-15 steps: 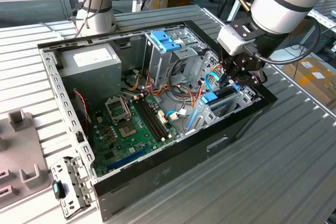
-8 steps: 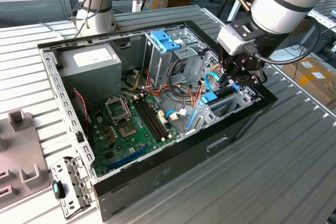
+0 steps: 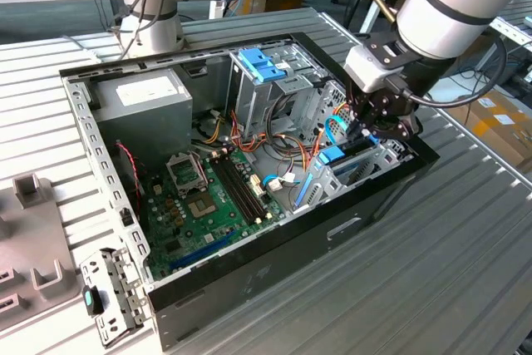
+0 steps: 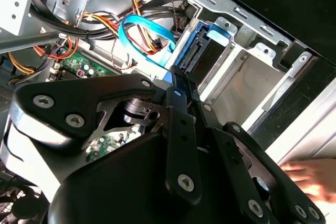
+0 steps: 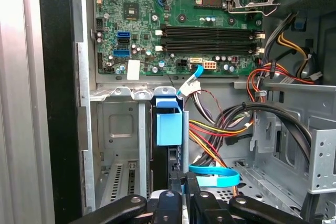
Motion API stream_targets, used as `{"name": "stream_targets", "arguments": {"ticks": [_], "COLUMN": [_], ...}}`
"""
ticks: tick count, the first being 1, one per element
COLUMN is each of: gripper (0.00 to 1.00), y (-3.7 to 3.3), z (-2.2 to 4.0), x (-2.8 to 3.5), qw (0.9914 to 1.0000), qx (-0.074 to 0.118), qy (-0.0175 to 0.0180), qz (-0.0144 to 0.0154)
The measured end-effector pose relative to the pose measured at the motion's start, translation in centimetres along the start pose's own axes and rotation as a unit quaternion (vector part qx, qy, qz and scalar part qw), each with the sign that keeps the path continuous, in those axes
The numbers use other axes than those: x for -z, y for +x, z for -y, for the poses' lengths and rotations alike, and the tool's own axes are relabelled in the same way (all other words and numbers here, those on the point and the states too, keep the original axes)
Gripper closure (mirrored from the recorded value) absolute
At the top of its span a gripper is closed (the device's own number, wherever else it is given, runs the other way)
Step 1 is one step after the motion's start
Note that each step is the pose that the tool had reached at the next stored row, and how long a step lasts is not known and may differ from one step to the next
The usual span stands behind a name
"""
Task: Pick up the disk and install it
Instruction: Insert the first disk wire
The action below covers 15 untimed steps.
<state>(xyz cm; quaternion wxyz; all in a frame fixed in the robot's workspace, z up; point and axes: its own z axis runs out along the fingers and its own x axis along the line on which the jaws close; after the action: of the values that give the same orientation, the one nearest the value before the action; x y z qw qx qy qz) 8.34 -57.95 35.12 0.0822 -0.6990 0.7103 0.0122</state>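
The disk [image 3: 332, 155] is standing on edge in the drive bay at about 3 o'clock inside the open computer case [image 3: 83, 114] in the exterior view, with its light-blue caddy rail showing between grey metal walls. The gripper [image 3: 361, 134] is reaching down into that bay, clenched, with its tips nearly together at the disk's end; whether it is pinching the caddy I cannot tell. At about 10 o'clock the power supply [image 3: 145, 104] is carrying a white sticker [image 3: 150, 89] whose print is too small to read. The first wrist view is looking past the disk [image 5: 169, 124] to the motherboard [image 5: 157, 24], which is bearing a blank-looking white label [image 5: 134, 69]. The second wrist view is catching a looping blue cable [image 4: 142, 35] and a person's hand [image 4: 310, 179] outside the case. The case is sitting on a slatted metal tabletop [image 3: 432, 272].
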Motion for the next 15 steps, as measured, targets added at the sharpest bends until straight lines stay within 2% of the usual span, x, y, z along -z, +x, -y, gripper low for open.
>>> {"name": "stream_targets", "arguments": {"ticks": [15], "gripper": [0.84], "y": [0.24], "z": [0.08], "x": [-0.14], "qw": [1.0], "qx": [0.0], "qy": [0.0], "qz": [0.0]}}
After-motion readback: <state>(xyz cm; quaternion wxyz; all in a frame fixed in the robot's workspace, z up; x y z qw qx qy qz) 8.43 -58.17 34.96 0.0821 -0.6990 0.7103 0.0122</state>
